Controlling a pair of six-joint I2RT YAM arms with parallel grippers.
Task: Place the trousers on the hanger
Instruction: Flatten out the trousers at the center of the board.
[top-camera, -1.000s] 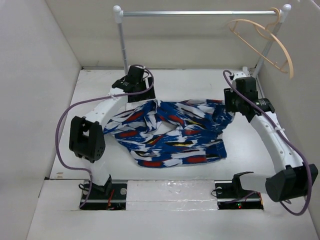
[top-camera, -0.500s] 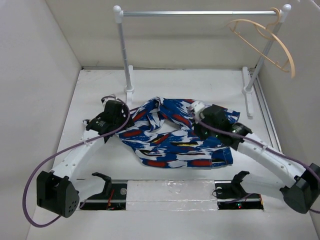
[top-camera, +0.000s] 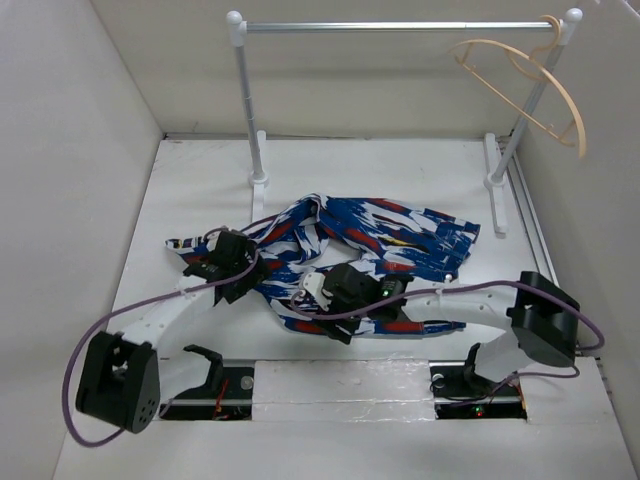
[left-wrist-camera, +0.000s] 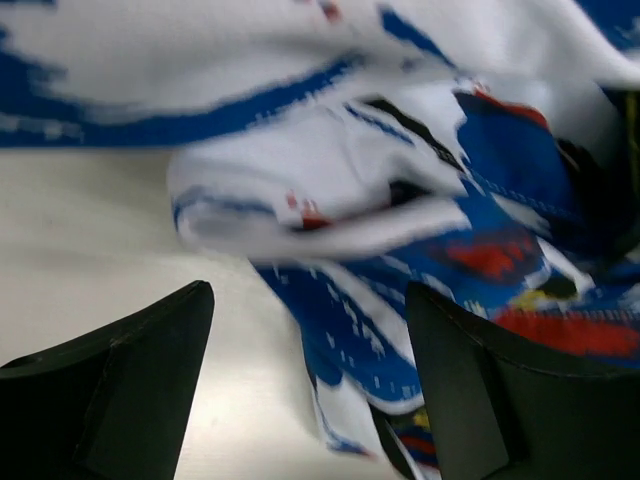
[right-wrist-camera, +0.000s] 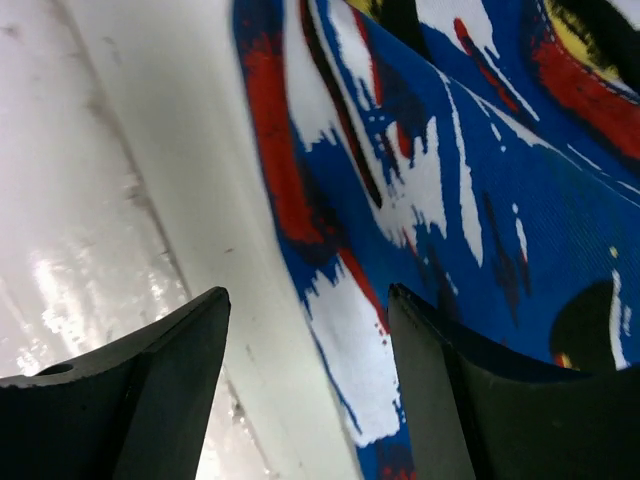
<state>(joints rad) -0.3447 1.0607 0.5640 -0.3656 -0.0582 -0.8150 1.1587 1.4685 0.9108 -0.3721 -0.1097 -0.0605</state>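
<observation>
The trousers (top-camera: 385, 235) lie crumpled across the middle of the table, in a blue, white and red print. The tan hanger (top-camera: 545, 90) hangs by its hook from the right end of the rail, far from both arms. My left gripper (top-camera: 232, 272) is low at the trousers' left end and open; in the left wrist view a folded hem of the trousers (left-wrist-camera: 340, 330) lies between the left gripper's (left-wrist-camera: 310, 295) jaws, ungripped. My right gripper (top-camera: 325, 303) is at the front hem, open. In the right wrist view the trousers' edge (right-wrist-camera: 400, 250) runs between the right gripper's (right-wrist-camera: 308, 295) jaws.
A silver rail (top-camera: 400, 27) on two white posts (top-camera: 243, 100) spans the back of the table. White walls close in the left, back and right sides. A glossy white strip (top-camera: 340, 380) runs between the arm bases at the near edge.
The right gripper swept left to the trousers' front hem and opened. The left gripper dropped nearer to the left end. The trousers now stretch further left.
</observation>
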